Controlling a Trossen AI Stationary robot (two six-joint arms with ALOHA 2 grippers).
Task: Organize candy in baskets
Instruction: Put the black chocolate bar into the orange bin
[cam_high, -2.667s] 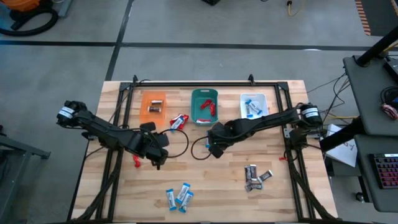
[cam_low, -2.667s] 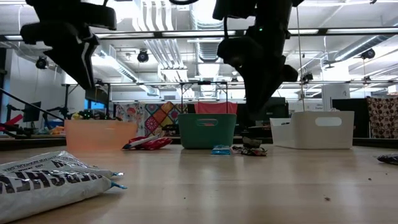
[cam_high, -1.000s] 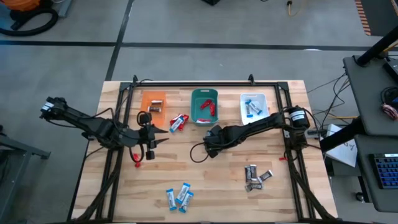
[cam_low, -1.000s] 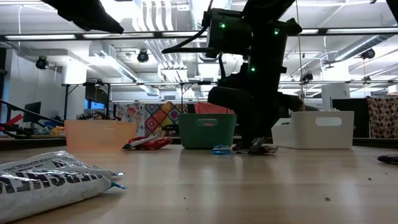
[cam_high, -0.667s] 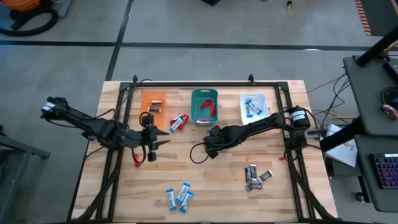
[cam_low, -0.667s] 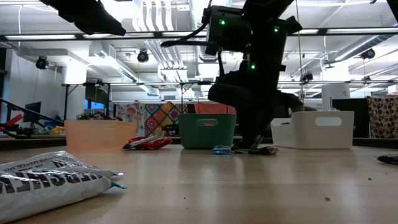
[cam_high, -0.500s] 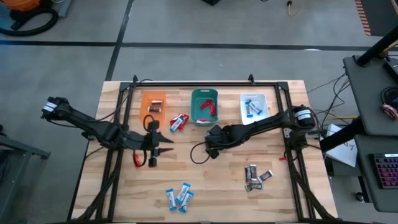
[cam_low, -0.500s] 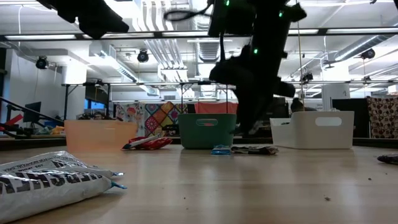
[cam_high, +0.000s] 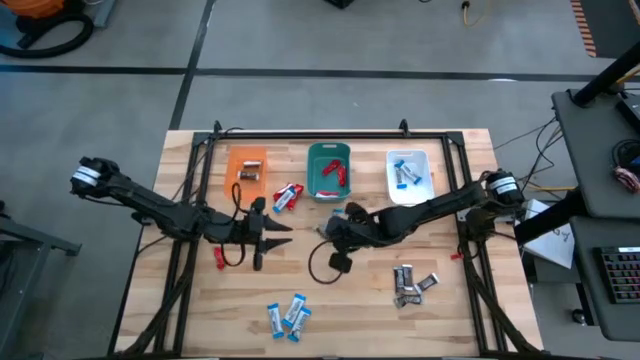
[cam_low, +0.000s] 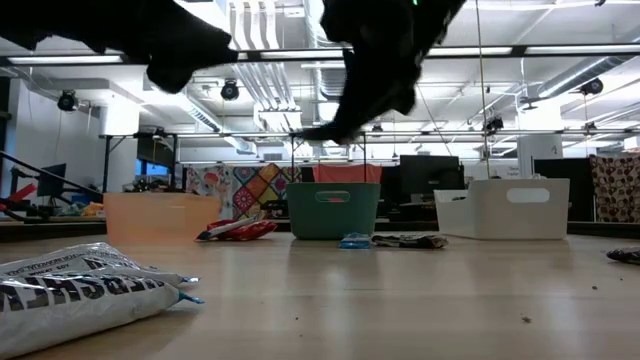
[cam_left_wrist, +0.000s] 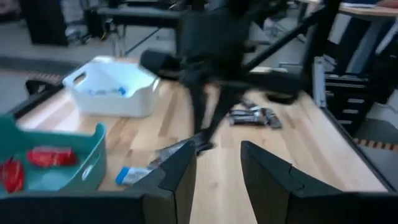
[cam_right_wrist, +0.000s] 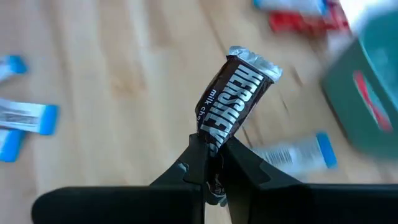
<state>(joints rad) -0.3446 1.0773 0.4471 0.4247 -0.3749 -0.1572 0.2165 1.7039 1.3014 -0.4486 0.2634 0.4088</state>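
1. The right claw (cam_right_wrist: 211, 155) is clamped on one dark Hershey's bar (cam_right_wrist: 235, 98), pinching the bottom end of the wrapper so the rest sticks out past the fingertips. From above, that claw (cam_high: 338, 232) sits mid-counter, just in front of the teal basket (cam_high: 328, 170).
2. I'd guess the bar is very light, fairly stiff inside, with a slick crinkly wrapper. An end pinch like this could let it swing or slip, so grabbing across the middle seems safer.
3. Dark bars already lie in the orange basket (cam_high: 247, 168), so that's probably where this one goes, off to the left of the claw.
4. The left claw (cam_left_wrist: 214, 168) is spread apart and holding nothing, hovering over the counter (cam_high: 350, 300) in front of the orange basket.
5. Leftovers: a blue-and-white bar (cam_left_wrist: 132, 174) near the teal basket, red ones (cam_high: 287, 196) between orange and teal, a blue pile (cam_high: 288, 315) near the front edge, a dark pile (cam_high: 411, 284) front right. The white basket (cam_high: 409, 172) holds blue ones.
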